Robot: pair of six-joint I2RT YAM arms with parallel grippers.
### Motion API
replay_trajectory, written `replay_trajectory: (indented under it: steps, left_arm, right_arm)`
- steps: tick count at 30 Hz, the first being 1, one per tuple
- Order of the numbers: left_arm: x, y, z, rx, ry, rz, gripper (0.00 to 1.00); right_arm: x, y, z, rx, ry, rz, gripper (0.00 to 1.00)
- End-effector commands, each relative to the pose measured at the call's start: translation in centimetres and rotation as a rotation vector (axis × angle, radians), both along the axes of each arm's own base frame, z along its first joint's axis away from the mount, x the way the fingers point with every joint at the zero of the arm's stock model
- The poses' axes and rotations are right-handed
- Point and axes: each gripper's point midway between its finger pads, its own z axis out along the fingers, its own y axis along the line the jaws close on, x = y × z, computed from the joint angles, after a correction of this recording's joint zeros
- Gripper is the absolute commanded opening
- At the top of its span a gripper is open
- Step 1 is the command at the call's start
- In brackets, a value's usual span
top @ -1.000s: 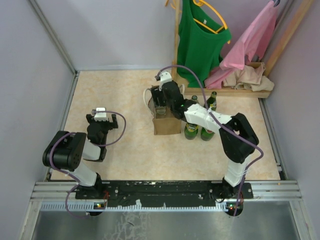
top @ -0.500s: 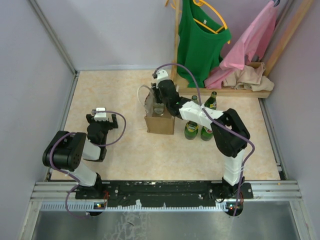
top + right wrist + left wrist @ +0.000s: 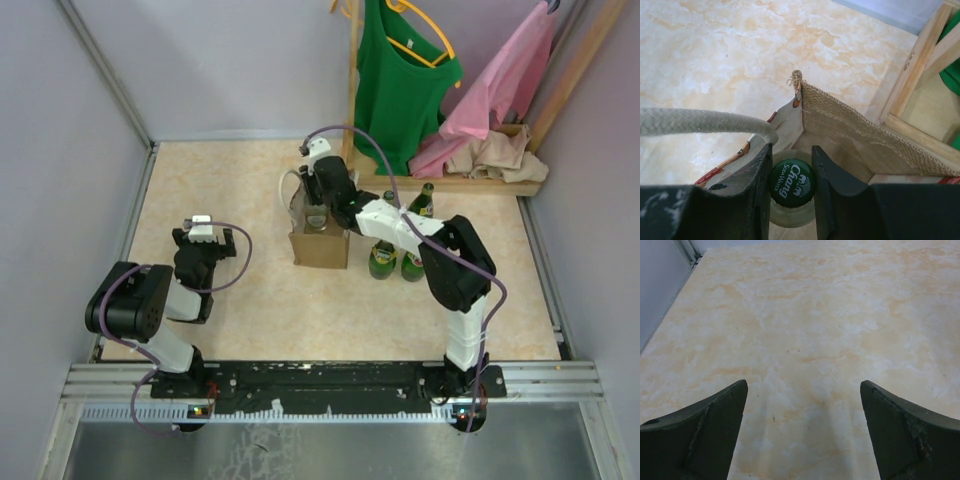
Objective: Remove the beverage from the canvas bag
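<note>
The canvas bag [image 3: 320, 247] stands upright mid-table, tan with white looped handles [image 3: 700, 122]. Inside it stands the beverage, a clear glass bottle with a green cap [image 3: 792, 183]. My right gripper [image 3: 319, 203] reaches down into the bag's mouth. In the right wrist view the right gripper [image 3: 791, 152] is shut on the bottle's neck just under the cap, one finger on each side. One handle lies against its left finger [image 3: 752, 190]. My left gripper [image 3: 203, 236] rests at the left, open [image 3: 804, 385] over bare tabletop with nothing between its fingers.
Green bottles [image 3: 383, 259] [image 3: 414, 263] stand just right of the bag, another [image 3: 426, 200] behind them. A wooden rack [image 3: 470, 183] at the back right carries a green shirt [image 3: 400, 80] and a pink garment [image 3: 500, 85]. Grey walls enclose the table.
My right gripper has closed on the bottle's neck and shifted a little left and farther back; the bag slid left with it. The left arm has not moved.
</note>
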Motion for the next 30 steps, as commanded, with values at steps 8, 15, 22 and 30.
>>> replay_trajectory:
  steps: [8,15,22,30]
  left_arm:
    - [0.4,-0.1,0.7,-0.012,-0.026,-0.005,1.00]
    - [0.4,-0.1,0.7,-0.012,-0.026,-0.004,1.00]
    - [0.4,-0.1,0.7,-0.012,-0.026,-0.004,1.00]
    - [0.4,-0.1,0.7,-0.011,-0.025,-0.005,1.00]
  right_arm:
    - [1.8,3.2,11.8,0.051,-0.307,0.056,0.00]
    - [1.5,1.9,16.8,0.061,-0.431,0.027,0.00]
    - [-0.4,0.0,22.7,0.109,-0.539,0.014,0.00]
    - [-5.0,-3.3,31.0,0.227,-0.673,0.032,0.00]
